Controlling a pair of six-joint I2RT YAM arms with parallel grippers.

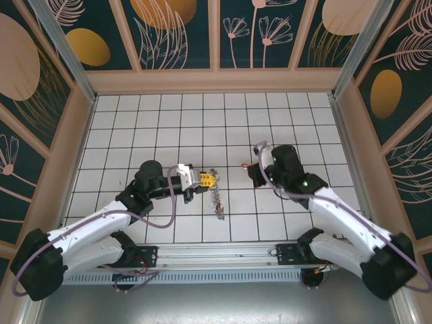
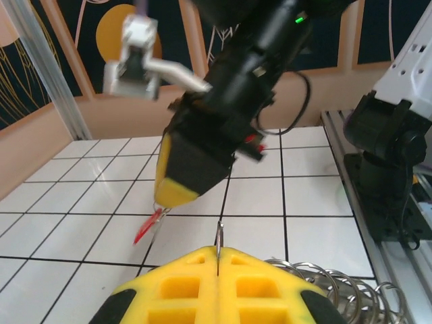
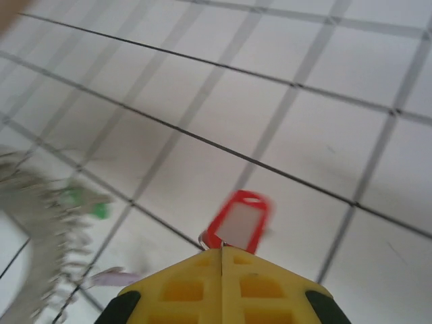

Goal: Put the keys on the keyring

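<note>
My left gripper (image 1: 210,179) is shut on the keyring (image 1: 217,200), which trails from its yellow fingers toward the near edge. In the left wrist view the keyring's thin metal edge (image 2: 219,239) stands pinched in the closed left gripper (image 2: 218,254), with silvery loops (image 2: 341,283) at the lower right. My right gripper (image 1: 254,170) is shut on a red key (image 1: 244,164), about one tile right of the left gripper. The right wrist view has the red key (image 3: 238,219) sticking out of the closed right gripper (image 3: 222,250). A green key (image 3: 93,204) and a purple key (image 3: 111,276) show blurred by the keyring (image 3: 37,226).
White tiled floor (image 1: 202,128) is boxed in by patterned walls (image 1: 216,40) on three sides. A metal rail (image 1: 223,260) with both arm bases runs along the near edge. The right arm's base (image 2: 391,169) stands at the right in the left wrist view.
</note>
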